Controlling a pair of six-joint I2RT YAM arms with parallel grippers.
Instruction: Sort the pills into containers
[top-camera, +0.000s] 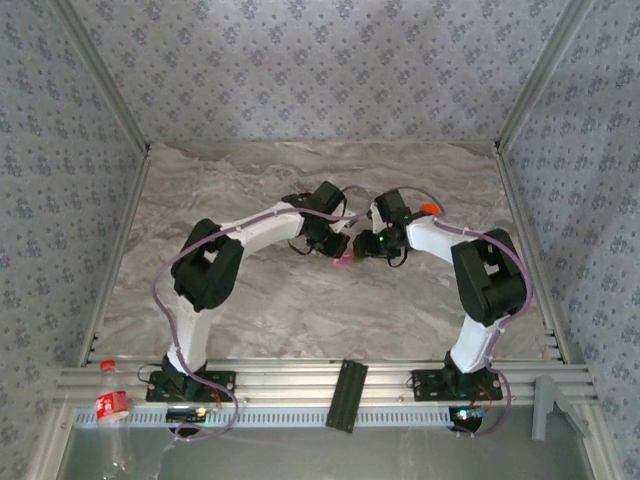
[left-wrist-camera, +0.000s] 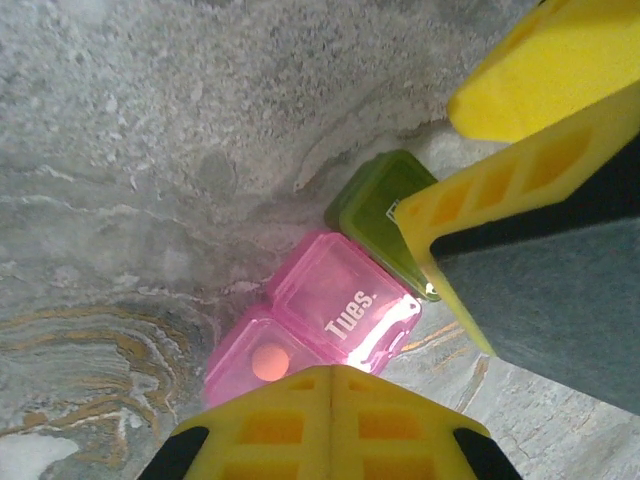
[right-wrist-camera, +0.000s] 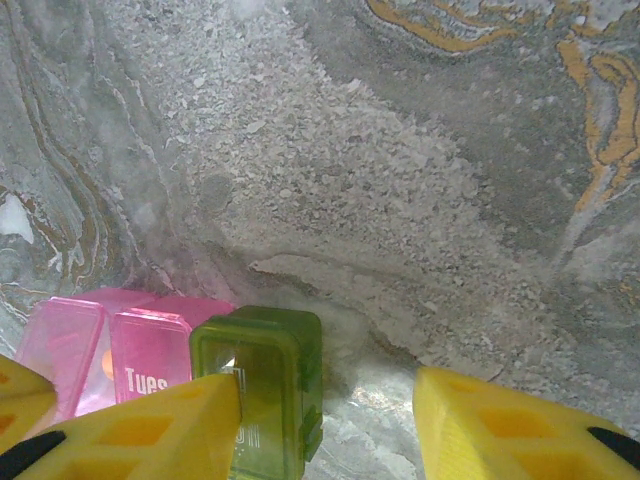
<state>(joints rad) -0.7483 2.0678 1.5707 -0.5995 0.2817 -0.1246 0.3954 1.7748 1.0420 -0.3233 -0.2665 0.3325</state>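
Note:
The containers are a joined row of three small boxes on the marble table. One pink one has its lid marked "Tues." shut, and an orange pill (left-wrist-camera: 270, 362) lies in the tray of the other pink one. The olive-green one (left-wrist-camera: 378, 212) has its lid down. My left gripper (left-wrist-camera: 332, 372) is shut, its yellow tips just over the near edge of the pink tray. My right gripper (right-wrist-camera: 330, 425) is open astride the green box (right-wrist-camera: 262, 375), with one finger (right-wrist-camera: 150, 425) over the box's lid. From above, both grippers (top-camera: 333, 245) (top-camera: 366, 244) meet over the pink boxes (top-camera: 342, 258).
A small round orange thing lies just behind the right arm. A plastic bottle with a red label (top-camera: 112, 402) lies at the near left, beyond the rail. Walls close in the marble table (top-camera: 250, 180) at the back and sides.

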